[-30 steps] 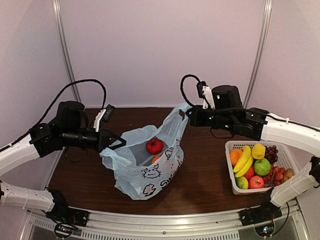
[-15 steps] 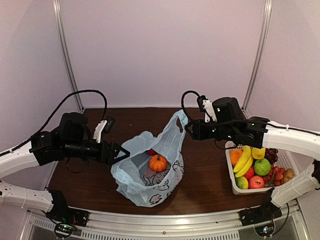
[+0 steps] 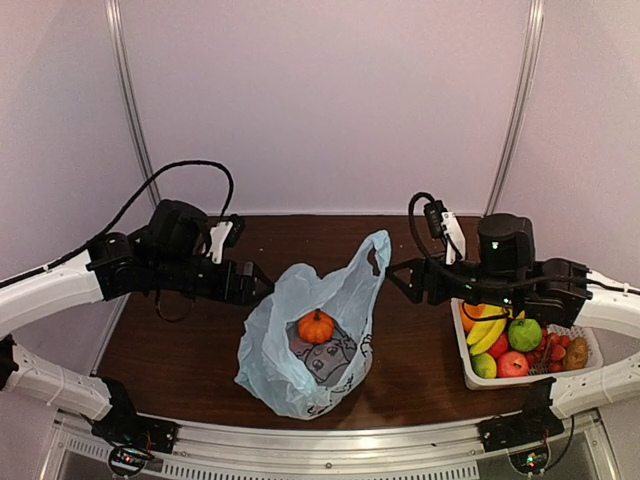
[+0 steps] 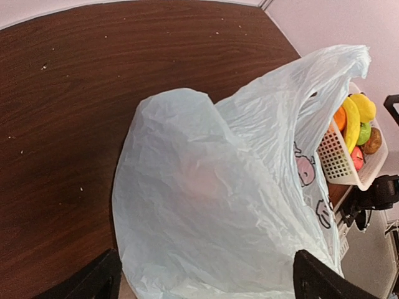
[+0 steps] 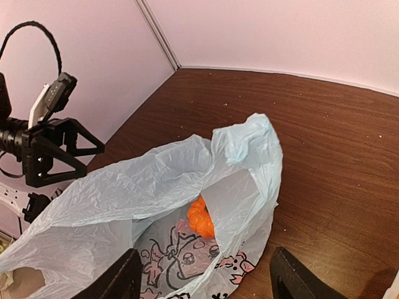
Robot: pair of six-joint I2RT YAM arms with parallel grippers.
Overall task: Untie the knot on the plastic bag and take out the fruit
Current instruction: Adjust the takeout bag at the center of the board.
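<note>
The light blue plastic bag [image 3: 300, 378] slumps on the brown table, its mouth gaping upward. Its two handle ears [image 3: 375, 250] stand apart, and no knot is in view. Inside lies an orange fruit [image 3: 316, 327], which the right wrist view also shows as a small pumpkin [image 5: 201, 218] half behind a fold. My left gripper [image 3: 262, 285] hovers open just left of the bag's rim, the bag [image 4: 206, 205] billowing ahead of its spread fingers. My right gripper [image 3: 393, 281] is open beside the right ear, with the bag [image 5: 137, 187] beneath it.
A white mesh basket [image 3: 468, 372] stands at the right edge of the table, under my right arm, filled with banana, lemon, green apple, red fruit and grapes. It also shows as a basket [image 4: 336, 165] behind the bag. Bare wood [image 3: 190, 340] lies left of the bag.
Both grippers opened and let go of the bag's ears. The bag sank onto the table and the orange fruit came into full view. Both arms shifted right.
</note>
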